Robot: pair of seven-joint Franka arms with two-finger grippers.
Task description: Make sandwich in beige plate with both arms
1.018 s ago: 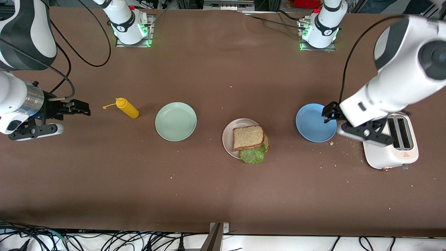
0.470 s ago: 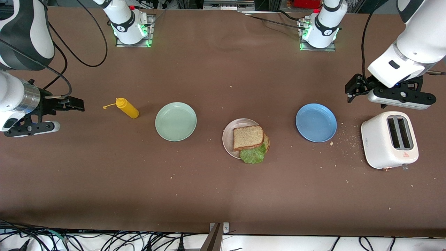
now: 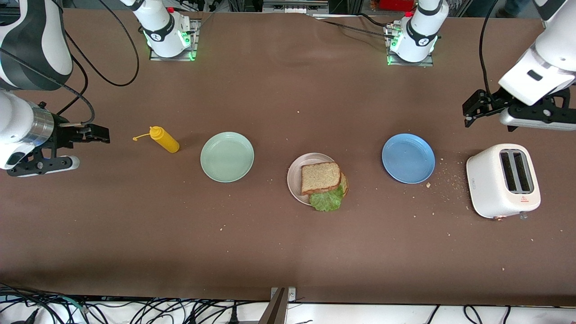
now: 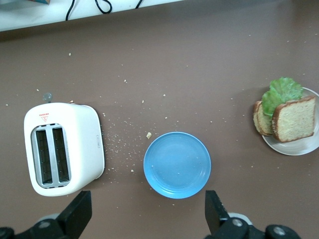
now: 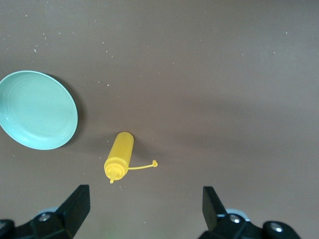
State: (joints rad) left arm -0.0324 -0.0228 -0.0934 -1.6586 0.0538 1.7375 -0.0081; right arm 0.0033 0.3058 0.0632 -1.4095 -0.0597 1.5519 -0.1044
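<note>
The sandwich lies on the beige plate (image 3: 293, 178) at mid-table. A brown speckled slice (image 3: 320, 177) is on top, and green lettuce (image 3: 327, 201) sticks out over the rim on the side nearer the camera. A second slice's edge (image 3: 345, 183) shows beneath. The left wrist view also catches the top slice (image 4: 294, 119), the lettuce (image 4: 281, 92) and the plate (image 4: 299, 148). My left gripper (image 3: 469, 111) (image 4: 148, 206) hangs open and holds nothing, over bare table near the toaster. My right gripper (image 3: 101, 134) (image 5: 144, 199) is open with nothing in it, over bare table beside the mustard bottle.
A blue plate (image 3: 408, 158) (image 4: 177, 164) and a white toaster (image 3: 503, 180) (image 4: 64, 148) stand toward the left arm's end, with crumbs between them. A mint-green plate (image 3: 227, 156) (image 5: 37, 110) and a lying yellow mustard bottle (image 3: 164, 139) (image 5: 119, 155) are toward the right arm's end.
My left arm has risen from over the blue plate and toaster and swung out toward its own end of the table. The right gripper has drawn back slightly.
</note>
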